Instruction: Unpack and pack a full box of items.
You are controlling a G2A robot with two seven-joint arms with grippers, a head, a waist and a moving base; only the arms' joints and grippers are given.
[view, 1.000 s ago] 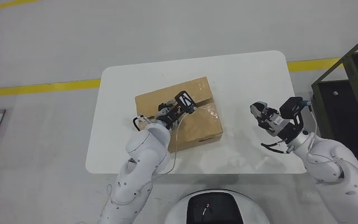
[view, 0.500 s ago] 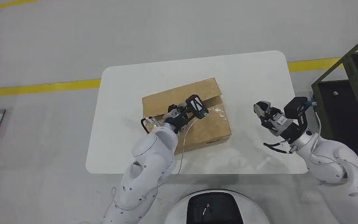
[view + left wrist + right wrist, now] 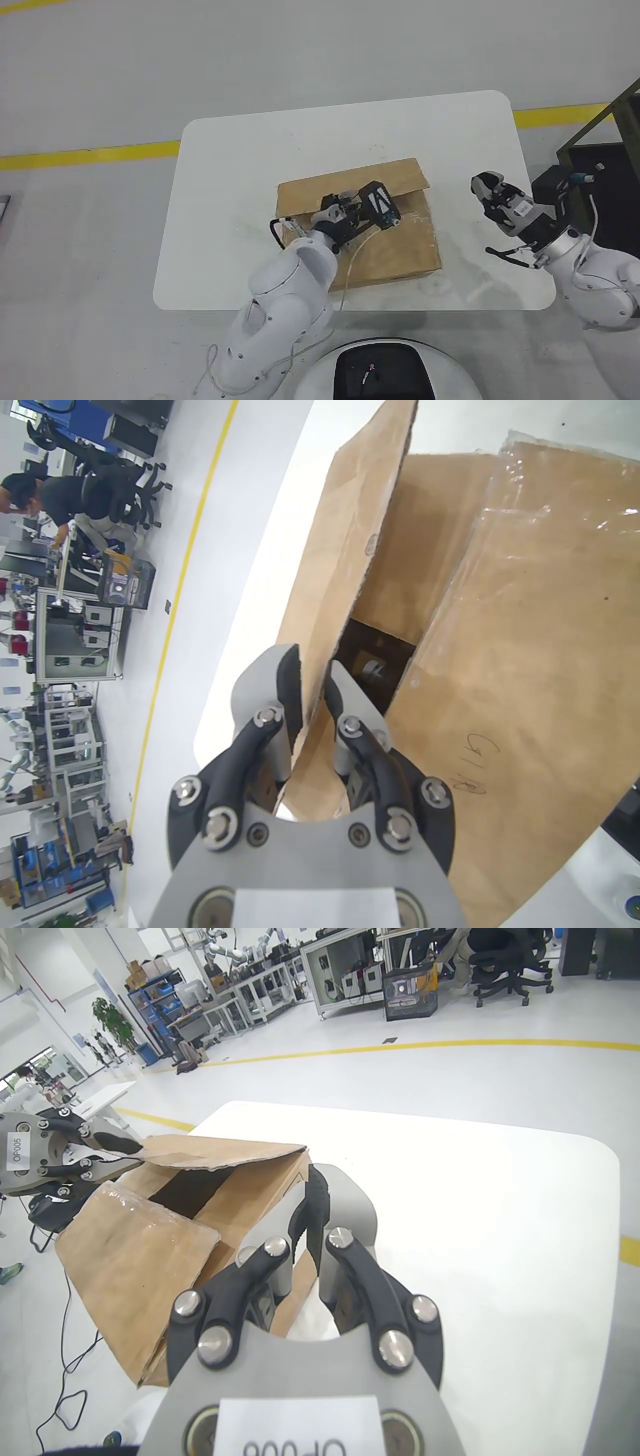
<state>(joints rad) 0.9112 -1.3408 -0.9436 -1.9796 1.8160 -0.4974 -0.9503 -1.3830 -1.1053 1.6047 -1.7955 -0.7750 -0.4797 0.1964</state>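
Cardboard box is sat mid-frame on the white surface, with one flap pinched by the left hand. The right hand is clenched empty at frame right. Flaps look bendy and tearable, so they're best gripped near the fold. It's probably heavy if full.

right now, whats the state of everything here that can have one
box, partly open, dark gap between its top flaps
raised flap, lifted off the box top
taped flap, down over its side of the box
left gripper, shut on the raised flap
right gripper, shut, empty, beside the box
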